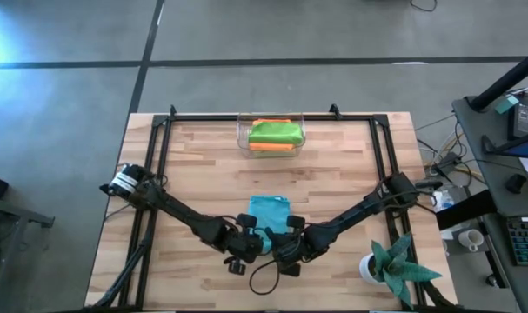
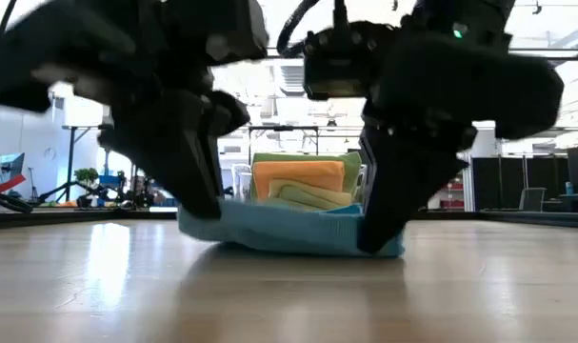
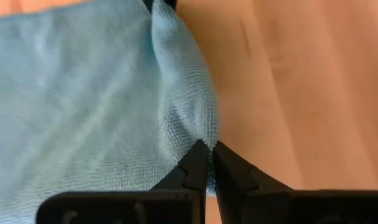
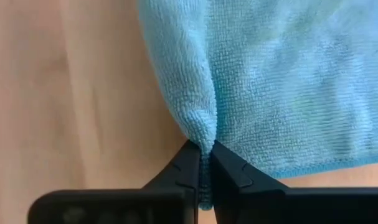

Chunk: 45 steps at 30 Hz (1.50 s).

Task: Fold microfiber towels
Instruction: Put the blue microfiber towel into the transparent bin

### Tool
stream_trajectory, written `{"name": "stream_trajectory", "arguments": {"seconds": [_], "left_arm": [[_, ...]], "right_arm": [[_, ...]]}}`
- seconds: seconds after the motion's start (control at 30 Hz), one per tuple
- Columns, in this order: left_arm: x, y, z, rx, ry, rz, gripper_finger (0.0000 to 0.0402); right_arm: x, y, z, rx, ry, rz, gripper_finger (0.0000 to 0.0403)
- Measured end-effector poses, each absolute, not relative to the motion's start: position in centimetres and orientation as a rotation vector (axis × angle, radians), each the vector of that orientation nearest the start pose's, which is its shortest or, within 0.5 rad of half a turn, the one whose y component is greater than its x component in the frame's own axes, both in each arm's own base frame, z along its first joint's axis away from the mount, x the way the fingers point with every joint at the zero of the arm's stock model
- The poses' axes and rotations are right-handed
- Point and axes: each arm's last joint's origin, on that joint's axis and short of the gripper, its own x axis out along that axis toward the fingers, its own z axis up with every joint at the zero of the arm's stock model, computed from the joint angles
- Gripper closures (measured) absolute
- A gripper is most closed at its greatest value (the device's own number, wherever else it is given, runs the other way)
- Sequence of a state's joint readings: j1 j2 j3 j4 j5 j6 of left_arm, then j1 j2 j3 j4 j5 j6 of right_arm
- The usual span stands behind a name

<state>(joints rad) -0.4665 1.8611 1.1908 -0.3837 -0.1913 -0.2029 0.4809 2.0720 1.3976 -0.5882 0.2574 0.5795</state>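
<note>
Wrist views show each gripper pinched on a near corner of the blue towel (image 1: 269,211): left gripper (image 3: 208,163) and right gripper (image 4: 203,163) both clamped on its bunched edge. It lies mid-table, near the front. A fold looks about to start; next, both corners should lift together and carry toward the far edge. Folded towels (image 1: 274,134) sit in a clear bin (image 1: 243,130) (lower layers hidden).
</note>
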Motion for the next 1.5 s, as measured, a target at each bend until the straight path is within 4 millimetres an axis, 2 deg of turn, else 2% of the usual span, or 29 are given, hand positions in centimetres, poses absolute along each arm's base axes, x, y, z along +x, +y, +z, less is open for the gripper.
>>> {"name": "stream_trajectory", "arguments": {"seconds": [0.13,0.37,0.57,0.9,1.1,1.27,1.5], "left_arm": [[32.9,-15.9,18.8,0.152,0.986,-0.154,0.0400],[31.0,-14.9,21.8,0.191,1.002,-0.139,0.0400],[28.9,-13.5,25.0,0.229,0.967,-0.075,0.0400],[26.7,-10.9,29.5,0.242,0.834,0.034,0.0400],[25.4,-8.7,31.9,0.225,0.750,0.117,0.0400],[24.9,-6.8,33.1,0.206,0.694,0.222,0.0400],[25.6,-4.0,33.6,0.261,0.691,0.320,0.0400]], "right_arm": [[36.9,18.6,16.6,0.114,1.111,-0.140,0.0389],[37.8,18.7,20.2,0.151,1.108,-0.189,0.0390],[38.3,17.7,23.3,0.172,1.072,-0.337,0.0391],[40.4,14.3,28.6,0.277,0.944,-0.443,0.0391],[40.9,12.0,31.1,0.278,0.915,-0.492,0.0391],[41.4,9.7,32.6,0.236,0.886,-0.520,0.0391],[42.1,5.7,35.1,0.189,0.824,-0.557,0.0392]]}}
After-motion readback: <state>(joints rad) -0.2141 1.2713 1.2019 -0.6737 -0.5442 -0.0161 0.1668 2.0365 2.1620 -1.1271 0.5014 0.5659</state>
